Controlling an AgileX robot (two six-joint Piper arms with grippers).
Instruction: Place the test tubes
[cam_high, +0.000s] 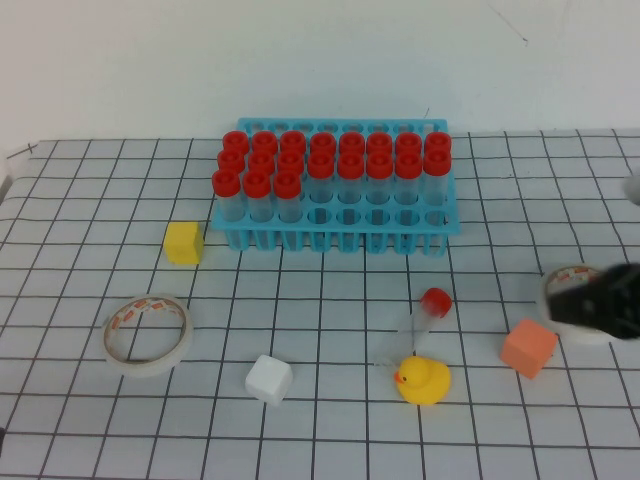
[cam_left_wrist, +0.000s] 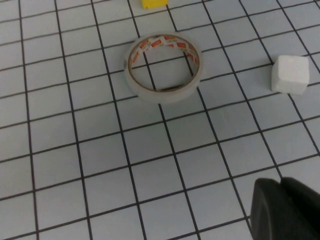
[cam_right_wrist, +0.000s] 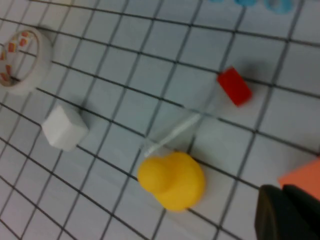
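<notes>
Tube (cam_high: 420, 325) by duck (cam_high: 424, 381), right gripper (cam_high: 585, 300) far right, left gripper (cam_left_wrist: 282, 210) near tape (cam_left_wrist: 162, 67)

Left pincer (cam_left_wrist: 280, 192) near-side, right pincer (cam_high: 575, 300) far-right, seemingly closed.

A white table (cam_high: 340, 330) ruled with a black grid meets a plain white wall (cam_high: 300, 60), evenly lit.

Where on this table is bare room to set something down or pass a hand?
Bare grid lies between the rack, left tape roll and white cube, and right of the rack. Crowded: loose test tube, duck and orange cube by the shut right gripper; left gripper, shut, hovers near that roll.
</notes>
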